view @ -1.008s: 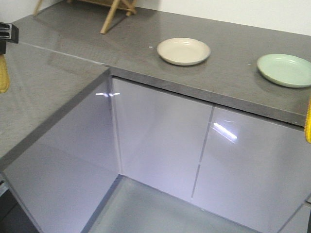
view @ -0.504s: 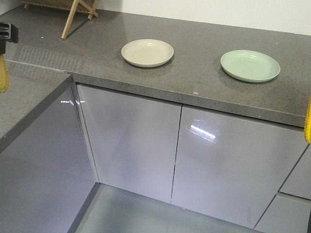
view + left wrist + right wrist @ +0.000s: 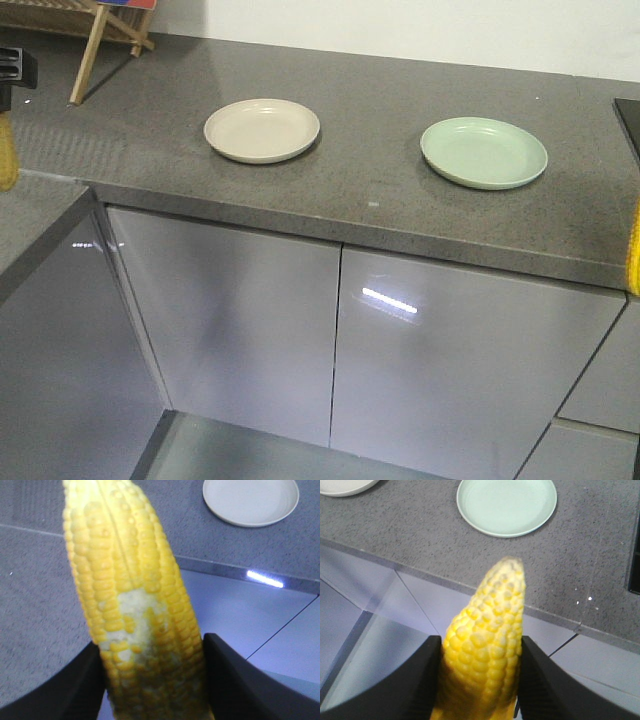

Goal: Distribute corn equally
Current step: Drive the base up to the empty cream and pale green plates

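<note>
left gripper (image 3: pixel 152 680) is clamped on the left cob (image 3: pixel 125 580), a black finger on either side of its lower part, tip up, with a pale patch among the kernels. right gripper (image 3: pixel 479 680) grips the right cob (image 3: pixel 490 625) the same way, pale tip up. both cobs are held in the air, short of the plates. beyond them a cream plate (image 3: pixel 262 130) and a green plate (image 3: pixel 484 152) sit empty and well apart, midway back on the worktop (image 3: pixel 380 200). over the last second the plates have slid from the right of the front view toward its centre, so the robot seems to have squared up to them. likely next: one cob to each plate.
</note>
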Controlling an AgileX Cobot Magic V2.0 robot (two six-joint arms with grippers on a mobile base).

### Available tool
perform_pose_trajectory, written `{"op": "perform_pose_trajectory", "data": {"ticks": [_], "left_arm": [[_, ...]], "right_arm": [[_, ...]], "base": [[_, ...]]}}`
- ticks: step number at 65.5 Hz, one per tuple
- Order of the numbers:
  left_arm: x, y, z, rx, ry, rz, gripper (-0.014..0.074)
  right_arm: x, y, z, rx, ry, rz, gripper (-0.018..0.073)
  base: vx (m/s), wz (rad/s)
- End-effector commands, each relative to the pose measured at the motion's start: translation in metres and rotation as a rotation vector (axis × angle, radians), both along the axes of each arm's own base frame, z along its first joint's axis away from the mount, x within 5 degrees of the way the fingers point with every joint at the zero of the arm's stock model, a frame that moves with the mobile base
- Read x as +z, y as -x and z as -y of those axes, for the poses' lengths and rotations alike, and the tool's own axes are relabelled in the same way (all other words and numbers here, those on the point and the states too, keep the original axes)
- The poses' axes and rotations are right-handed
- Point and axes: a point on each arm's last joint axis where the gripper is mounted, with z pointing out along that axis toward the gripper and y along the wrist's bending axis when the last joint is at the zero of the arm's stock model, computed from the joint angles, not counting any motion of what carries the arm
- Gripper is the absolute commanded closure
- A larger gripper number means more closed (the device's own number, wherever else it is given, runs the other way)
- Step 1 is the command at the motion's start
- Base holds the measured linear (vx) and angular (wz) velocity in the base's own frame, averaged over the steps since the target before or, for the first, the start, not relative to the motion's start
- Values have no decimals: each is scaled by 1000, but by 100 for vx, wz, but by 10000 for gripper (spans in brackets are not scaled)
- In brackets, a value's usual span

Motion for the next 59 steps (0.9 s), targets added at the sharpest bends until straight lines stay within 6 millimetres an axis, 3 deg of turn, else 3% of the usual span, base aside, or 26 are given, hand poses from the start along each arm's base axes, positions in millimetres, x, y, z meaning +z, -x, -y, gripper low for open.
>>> {"op": "perform_pose_trajectory", "data": {"ticks": [1,59], "left_arm": [[19,7,-3,-5,11,109,503],[19,7,-3,-5,10,109,503]], "right_arm": [[16,4,0,-11,-3,105,479],[16,4,0,-11,-3,105,479]], "base": [[19,-13],[22,-18]]}}
